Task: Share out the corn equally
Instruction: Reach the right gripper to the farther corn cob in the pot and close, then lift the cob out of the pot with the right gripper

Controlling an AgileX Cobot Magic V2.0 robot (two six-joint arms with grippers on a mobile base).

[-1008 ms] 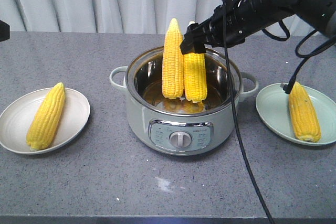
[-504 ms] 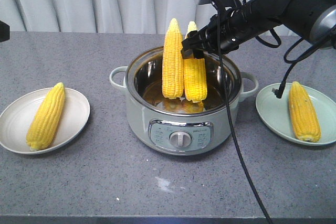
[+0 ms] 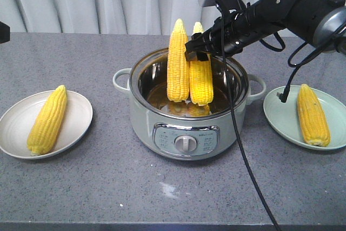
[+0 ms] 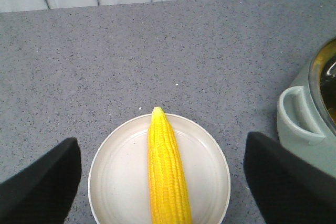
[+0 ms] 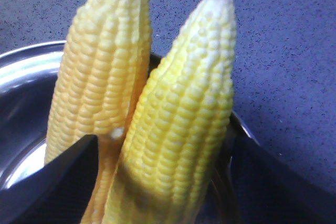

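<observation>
Front view: two cobs of corn stand upright in a pot [image 3: 145, 118] at mid-bench, long axes vertical, tips up. The taller cob [image 3: 178, 60] leans against the shorter cob [image 3: 200, 82], which is on the side nearer the bench's right edge. The right end effector [image 3: 197, 51] hangs at the shorter cob's upper part. A third cob [image 3: 47, 120] lies on a white plate [image 3: 80, 113] near the left edge, and a fourth cob [image 3: 313, 114] lies on a green plate [image 3: 280, 113] near the right edge. Both point toward the far edge. A second ago the shorter cob's tip showed above the right end effector; the arm has since shifted and the tip still shows. All four cobs are where they were.

Left wrist view: the left end effector [image 4: 160, 148] hovers with its jaws wide apart above the white plate [image 4: 118, 174]. The third cob [image 4: 166, 174] runs lengthwise up the frame, tip toward the far edge.

Right wrist view: the right end effector [image 5: 167, 179] straddles the shorter cob [image 5: 181, 124], jaws apart. One finger [image 5: 58, 177] stands a dark sliver clear of it. The taller cob [image 5: 105, 72] touches it behind.
</observation>
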